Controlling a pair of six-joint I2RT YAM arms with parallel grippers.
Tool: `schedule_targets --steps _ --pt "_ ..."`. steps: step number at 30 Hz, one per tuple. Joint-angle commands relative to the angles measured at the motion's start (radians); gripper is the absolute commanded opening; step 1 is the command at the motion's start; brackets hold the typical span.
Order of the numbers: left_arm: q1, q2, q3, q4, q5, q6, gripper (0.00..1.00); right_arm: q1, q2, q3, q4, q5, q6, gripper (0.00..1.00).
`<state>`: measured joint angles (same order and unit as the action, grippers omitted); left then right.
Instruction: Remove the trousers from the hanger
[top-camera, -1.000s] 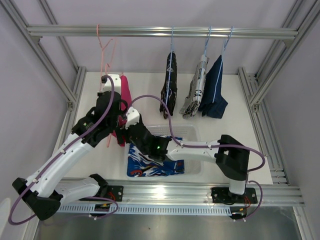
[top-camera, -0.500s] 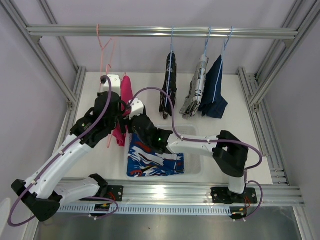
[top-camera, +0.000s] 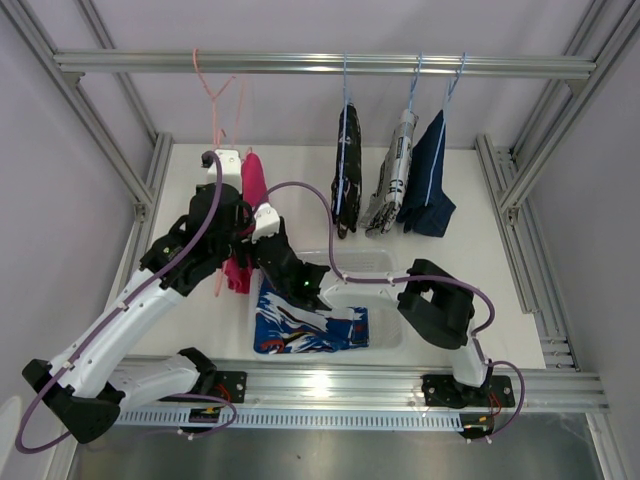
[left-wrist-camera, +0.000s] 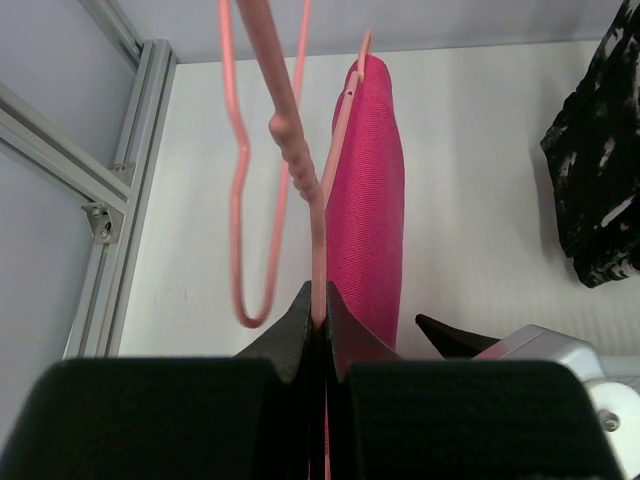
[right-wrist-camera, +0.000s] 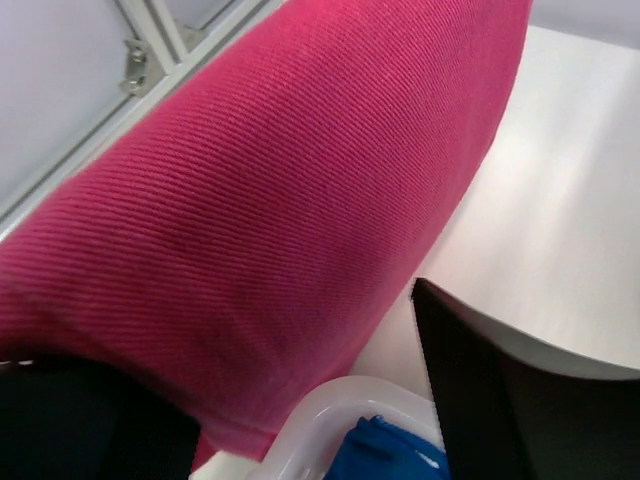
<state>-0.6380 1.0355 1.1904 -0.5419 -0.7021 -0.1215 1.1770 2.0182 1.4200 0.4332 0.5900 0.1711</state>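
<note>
A pink hanger (top-camera: 214, 98) hangs from the rail with the plain pink trousers (top-camera: 252, 185) draped on it. My left gripper (top-camera: 237, 230) is shut on the hanger's wire (left-wrist-camera: 290, 170), its jaws pinching it (left-wrist-camera: 318, 318). My right gripper (top-camera: 263, 228) is open with the pink trousers (right-wrist-camera: 280, 200) lying between its fingers (right-wrist-camera: 510, 400). The blue red-white patterned trousers (top-camera: 305, 325) lie in a clear tray (top-camera: 385, 262). The black-white trousers (top-camera: 346, 170), the white black-print trousers (top-camera: 392, 185) and the dark blue denim trousers (top-camera: 428, 185) hang on blue hangers.
The metal rail (top-camera: 320, 65) crosses the back, with frame posts at both sides. The tray's rim (right-wrist-camera: 330, 410) sits just under the right gripper, with the blue trousers (right-wrist-camera: 385, 455) inside. The black-white trousers (left-wrist-camera: 595, 190) hang to the right in the left wrist view.
My right gripper has moved a little toward the back, beside the pink trousers. The pink hanger has swung a little right. My left gripper stays shut on the hanger.
</note>
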Motion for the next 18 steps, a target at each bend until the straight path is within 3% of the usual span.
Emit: schedule_targets --steps 1,3,4,7,10,13,18 --pt "0.006 -0.04 0.061 0.079 0.003 -0.027 0.0 0.004 0.03 0.043 0.117 0.1 -0.036 0.73" --pt "0.006 -0.041 0.058 0.08 0.001 -0.027 0.0 0.0 0.039 0.045 0.154 0.117 -0.053 0.61" --pt "0.008 -0.041 0.058 0.08 0.001 -0.027 0.0 -0.007 0.045 0.048 0.159 0.117 -0.059 0.42" --pt "0.008 -0.043 0.061 0.08 0.003 -0.026 0.0 -0.016 0.045 0.054 0.162 0.103 -0.062 0.23" --pt "0.009 -0.048 0.06 0.08 0.006 -0.026 0.0 -0.025 0.034 0.054 0.153 0.053 -0.048 0.1" --pt "0.011 -0.046 0.057 0.082 0.009 -0.026 0.0 -0.028 0.016 0.051 0.136 0.021 -0.027 0.0" --pt "0.011 -0.038 0.055 0.085 0.004 -0.023 0.0 -0.027 -0.036 0.048 0.111 -0.019 -0.025 0.0"
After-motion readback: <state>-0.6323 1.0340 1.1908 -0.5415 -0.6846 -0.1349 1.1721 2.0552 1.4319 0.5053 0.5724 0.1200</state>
